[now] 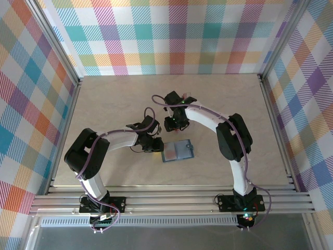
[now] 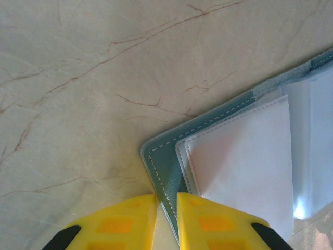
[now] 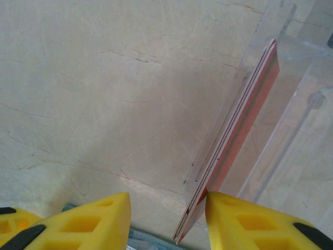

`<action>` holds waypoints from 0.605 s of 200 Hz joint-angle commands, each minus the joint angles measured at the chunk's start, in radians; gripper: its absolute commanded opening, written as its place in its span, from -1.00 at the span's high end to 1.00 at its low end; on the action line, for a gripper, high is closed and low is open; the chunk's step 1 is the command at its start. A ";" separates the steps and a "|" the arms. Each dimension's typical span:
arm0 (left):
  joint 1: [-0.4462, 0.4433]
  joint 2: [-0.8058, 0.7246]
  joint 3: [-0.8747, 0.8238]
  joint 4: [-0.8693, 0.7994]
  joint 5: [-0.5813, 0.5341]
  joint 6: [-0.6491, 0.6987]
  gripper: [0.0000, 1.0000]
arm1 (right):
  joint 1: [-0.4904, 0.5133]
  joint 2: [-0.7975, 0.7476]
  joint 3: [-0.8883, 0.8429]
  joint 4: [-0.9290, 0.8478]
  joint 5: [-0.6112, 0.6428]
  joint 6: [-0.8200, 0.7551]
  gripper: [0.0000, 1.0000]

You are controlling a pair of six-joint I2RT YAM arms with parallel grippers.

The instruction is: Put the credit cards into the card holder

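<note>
The teal card holder [image 1: 178,151] lies open on the table, its clear inner sleeves [image 2: 244,156] facing up. My left gripper [image 2: 166,200] is shut on the stitched edge of the card holder [image 2: 166,161] near a corner, at the holder's left side in the top view [image 1: 156,147]. A thin stack of red credit cards [image 3: 244,120] stands edge-on inside a clear plastic case [image 3: 302,130]. My right gripper [image 3: 166,203] is open, and its right finger [image 3: 229,213] touches the lower end of the stack. The left finger stays well apart. From above, the right gripper [image 1: 177,126] hangs just behind the holder.
The table is pale marble-patterned [image 1: 114,99], walled by checked panels. An aluminium rail [image 1: 166,200] runs along the near edge by the arm bases. Both arms bend in toward the table's middle, their wrists close together.
</note>
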 commanded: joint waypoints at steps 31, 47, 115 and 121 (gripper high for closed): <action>-0.021 0.020 -0.017 0.004 0.011 0.008 0.61 | -0.015 -0.076 -0.032 0.031 -0.085 0.012 0.17; -0.021 0.021 -0.016 0.004 0.013 0.008 0.61 | -0.019 -0.077 -0.034 0.031 -0.085 0.012 0.21; -0.021 0.020 -0.017 0.006 0.017 0.008 0.61 | -0.026 -0.071 -0.037 0.030 -0.083 0.017 0.42; -0.022 0.019 -0.017 0.006 0.018 0.008 0.61 | -0.027 -0.069 -0.037 0.031 -0.086 0.017 0.43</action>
